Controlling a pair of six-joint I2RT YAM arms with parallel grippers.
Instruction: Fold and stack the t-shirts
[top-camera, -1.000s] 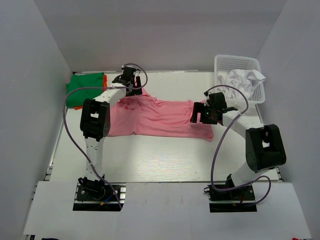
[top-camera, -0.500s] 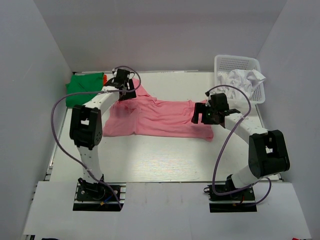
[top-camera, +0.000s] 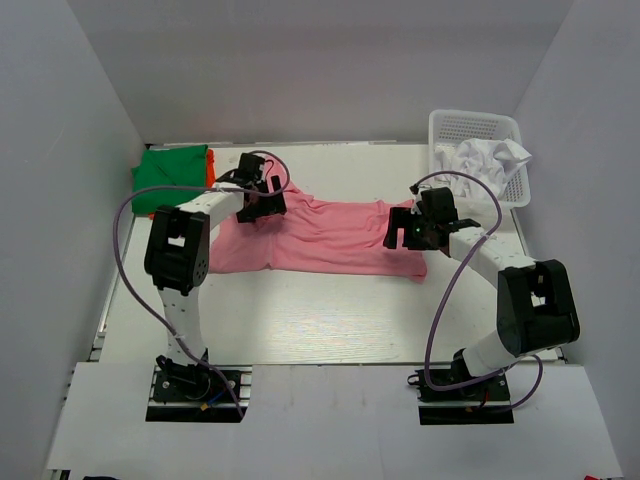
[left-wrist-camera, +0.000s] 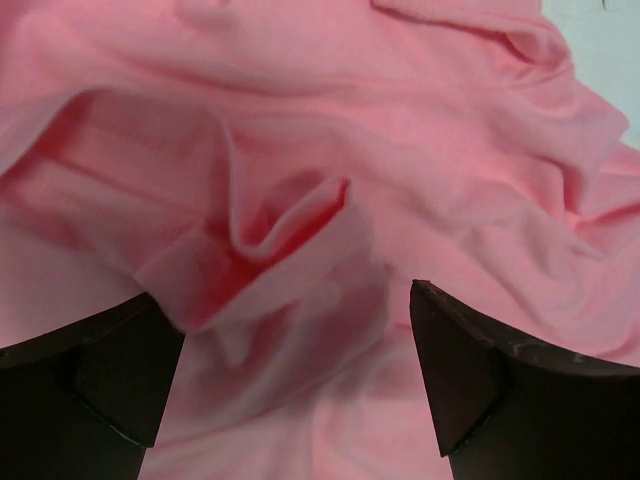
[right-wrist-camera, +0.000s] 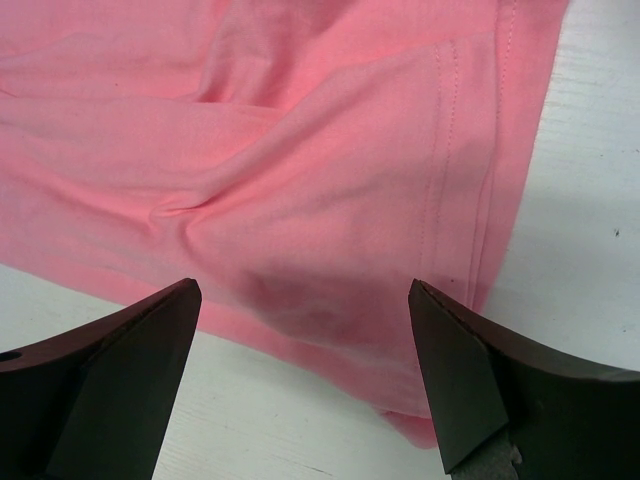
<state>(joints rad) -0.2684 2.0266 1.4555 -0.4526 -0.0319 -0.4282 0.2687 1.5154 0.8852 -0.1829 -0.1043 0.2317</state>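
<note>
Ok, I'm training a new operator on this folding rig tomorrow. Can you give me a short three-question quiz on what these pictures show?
1. True or false: the pink t-shirt already lies folded on the stack.
2. Which colour tops the stack at the far left? A green, B white, C blue.
3. Fill in: in both wrist views the jaws stand ___ over the pink cloth.
Key: 1 false; 2 A; 3 open.
</note>
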